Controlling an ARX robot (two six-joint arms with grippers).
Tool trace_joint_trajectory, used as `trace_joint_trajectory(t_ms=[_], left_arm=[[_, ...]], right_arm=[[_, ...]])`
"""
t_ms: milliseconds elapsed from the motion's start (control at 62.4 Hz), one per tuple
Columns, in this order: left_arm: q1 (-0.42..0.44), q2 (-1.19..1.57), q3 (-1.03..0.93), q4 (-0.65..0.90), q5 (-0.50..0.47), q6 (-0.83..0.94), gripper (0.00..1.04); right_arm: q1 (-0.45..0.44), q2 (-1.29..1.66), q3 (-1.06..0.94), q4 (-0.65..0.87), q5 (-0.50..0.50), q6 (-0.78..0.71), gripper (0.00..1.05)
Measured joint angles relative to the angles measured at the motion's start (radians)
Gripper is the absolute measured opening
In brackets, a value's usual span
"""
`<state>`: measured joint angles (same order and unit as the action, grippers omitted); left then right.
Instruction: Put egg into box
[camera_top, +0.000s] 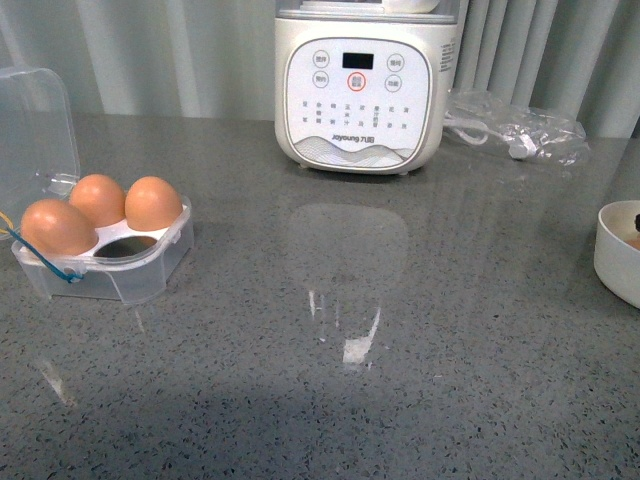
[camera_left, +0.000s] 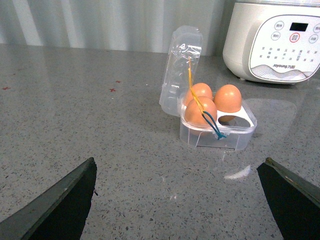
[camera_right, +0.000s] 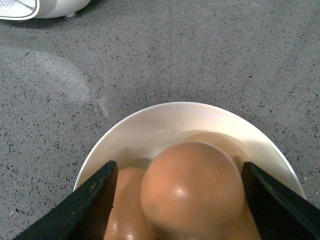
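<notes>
In the right wrist view a smooth orange-brown egg (camera_right: 192, 192) lies in a white bowl (camera_right: 150, 122). My right gripper (camera_right: 177, 167) is open, with a dark finger on each side of the egg and close to it. The box (camera_top: 112, 258) is a clear case at the table's left with its lid (camera_top: 35, 120) standing open. It holds three brown eggs (camera_top: 152, 203), and one front hollow is vacant. My left gripper (camera_left: 178, 161) hangs open over bare table, short of the box (camera_left: 220, 134). Neither arm shows in the front view.
A white button-panel appliance (camera_top: 362, 90) stands at the back centre. A clear plastic bag with a cable (camera_top: 515, 130) lies to its right. The bowl (camera_top: 612, 250) sits at the right edge of the grey speckled table. A second brown shape (camera_right: 127, 207) lies beside the egg.
</notes>
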<state>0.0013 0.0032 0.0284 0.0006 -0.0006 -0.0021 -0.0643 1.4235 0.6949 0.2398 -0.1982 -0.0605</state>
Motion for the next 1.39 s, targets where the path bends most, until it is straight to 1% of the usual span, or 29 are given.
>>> trace_joint_trajectory(t_ms=[80,128,176,464,609,721,865,1025,1249,1393], left_arm=[[0.0,0.0,0.0,0.0,0.0,0.0,0.98],[0.0,0.0,0.0,0.0,0.0,0.0,0.98],[0.0,0.0,0.0,0.0,0.0,0.0,0.98],[0.0,0.0,0.0,0.0,0.0,0.0,0.98],[0.0,0.0,0.0,0.0,0.0,0.0,0.98],[0.0,0.0,0.0,0.0,0.0,0.0,0.98],[0.0,0.0,0.0,0.0,0.0,0.0,0.98],[0.0,0.0,0.0,0.0,0.0,0.0,0.98],[0.0,0.0,0.0,0.0,0.0,0.0,0.98],[0.0,0.0,0.0,0.0,0.0,0.0,0.98]], right_arm=[[0.0,-0.011,-0.003,-0.003,0.005,-0.008,0.58],[0.0,-0.023,-0.006,-0.006,0.011,-0.017,0.49],[0.001,-0.032,-0.009,-0.01,0.014,-0.025,0.44],[0.025,-0.153,-0.006,-0.063,0.028,-0.06,0.42],[0.041,-0.163,0.05,-0.058,0.055,-0.06,0.42],[0.07,-0.13,0.112,-0.027,0.065,-0.044,0.42],[0.16,-0.045,0.208,0.014,0.082,-0.01,0.42],[0.292,0.085,0.326,0.016,0.08,0.052,0.42],[0.454,0.256,0.47,-0.011,0.022,0.102,0.42],[0.557,0.319,0.531,-0.031,-0.016,0.099,0.42]])
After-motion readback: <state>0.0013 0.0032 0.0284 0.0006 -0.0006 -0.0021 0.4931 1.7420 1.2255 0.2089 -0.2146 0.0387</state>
